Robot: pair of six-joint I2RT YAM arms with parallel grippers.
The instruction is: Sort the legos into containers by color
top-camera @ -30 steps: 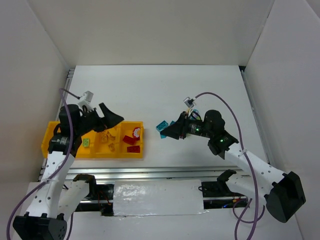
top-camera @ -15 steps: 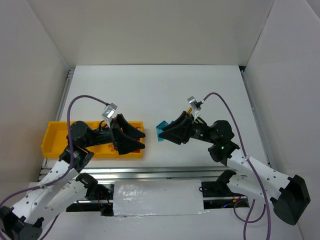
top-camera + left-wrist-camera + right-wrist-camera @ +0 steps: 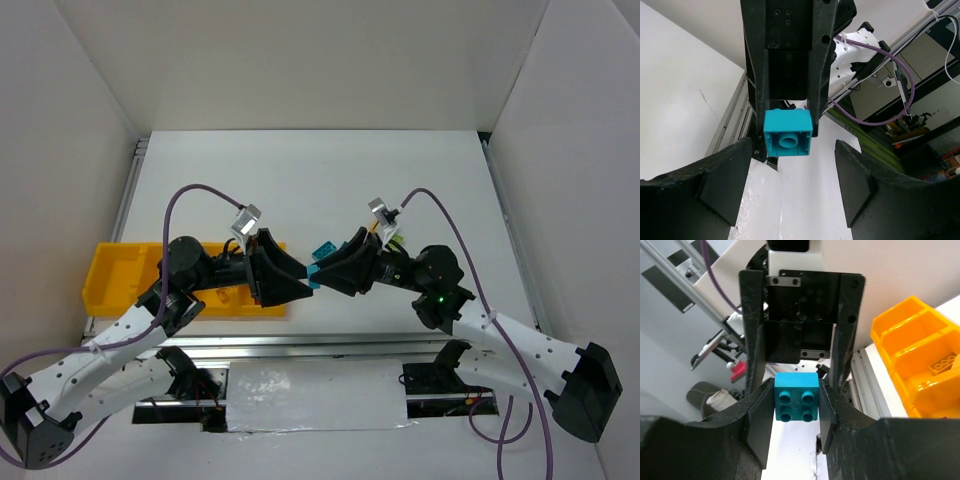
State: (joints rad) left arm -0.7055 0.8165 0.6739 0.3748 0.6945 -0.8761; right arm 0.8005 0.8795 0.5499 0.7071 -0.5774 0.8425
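My right gripper (image 3: pixel 796 412) is shut on a teal-blue lego (image 3: pixel 796 398), studs toward its camera, held above the table centre (image 3: pixel 313 276). My left gripper (image 3: pixel 792 167) is open and faces it head-on. The lego's hollow underside (image 3: pixel 788 139) sits just beyond the gap between the left fingers (image 3: pixel 725 185), touching neither. In the top view the left gripper (image 3: pixel 298 284) and the right gripper (image 3: pixel 324 272) meet tip to tip. The yellow tray (image 3: pixel 115 272) lies at the left, its contents mostly hidden by the left arm. A yellow lego (image 3: pixel 945 362) shows in one compartment.
Another teal-blue piece (image 3: pixel 326 250) lies on the table just behind the two grippers. White walls enclose the table on three sides. A metal rail (image 3: pixel 330 345) runs along the near edge. Purple cables arch over both arms.
My left arm swung right from over the tray to the table centre. My right gripper rose with the teal-blue lego, and the two grippers now face each other closely.
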